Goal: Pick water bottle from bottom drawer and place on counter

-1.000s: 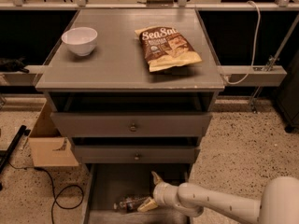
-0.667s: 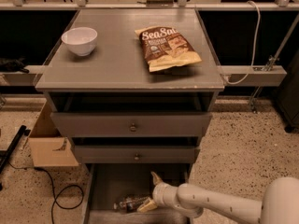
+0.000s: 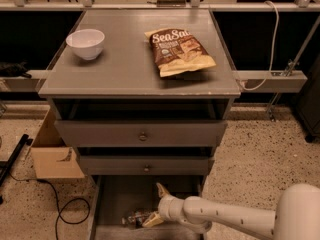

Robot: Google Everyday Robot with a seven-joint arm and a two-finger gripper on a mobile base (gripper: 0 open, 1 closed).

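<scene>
The water bottle [image 3: 134, 218] lies on its side on the floor of the pulled-out bottom drawer [image 3: 116, 199], near the front. My gripper [image 3: 156, 204] reaches into the drawer from the right, just right of the bottle. Its fingers are spread apart; the lower fingertip [image 3: 151, 220] is at the bottle's right end and the upper one points toward the back. Nothing is held between them. The grey counter [image 3: 125, 69] on top of the cabinet holds other items.
A white bowl [image 3: 85, 43] stands on the counter's left and a brown chip bag [image 3: 179, 51] on its right. The two upper drawers with knobs [image 3: 143, 136] stick out slightly above the bottom drawer. A cardboard box [image 3: 52, 154] and a black cable lie on the floor at left.
</scene>
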